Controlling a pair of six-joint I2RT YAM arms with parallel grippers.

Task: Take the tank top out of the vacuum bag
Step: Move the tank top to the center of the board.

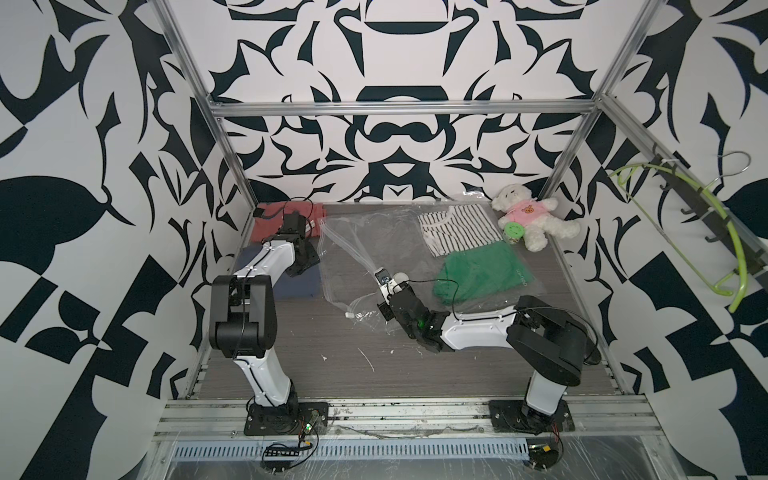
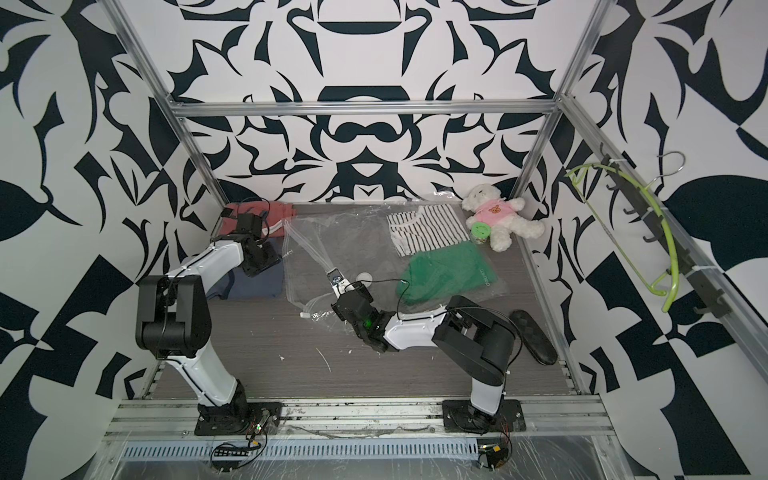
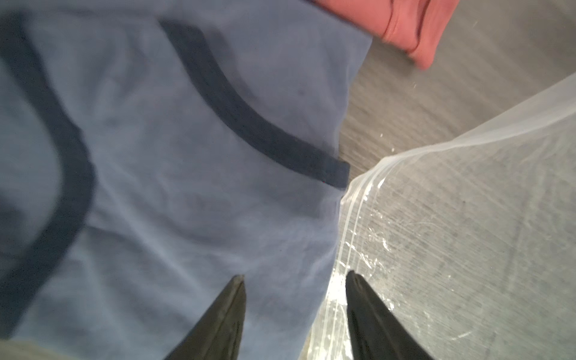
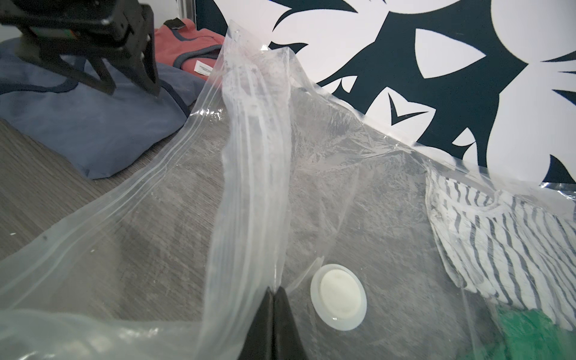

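On the grey wood-grain table, take the large clear crinkly plastic vacuum bag as your landmark. It lies with its mouth held up and open by your right gripper, and its zip strip runs along the edge facing your left arm. Inside the bag, at the end away from that strip, sit a folded green knit garment and a white-and-navy striped top. The soft blue tank top with navy binding lies folded outside the bag, just beside the zip edge and apparently touching it, so I judge the removal all but done. Your left gripper stands with its jaws apart and nothing between them, one finger over the blue cloth and the other over the bag's zip edge. You cannot tell whether the tips touch. Your right gripper is pinched tight on the raised upper edge of the bag's mouth, just beside the round white valve disc. A small white slider clip lies at one end of the strip. Expect the tank top to be light and limp, draping and dragging, so take it by a bunched fold or a bound armhole. The film looks thin and slippery.
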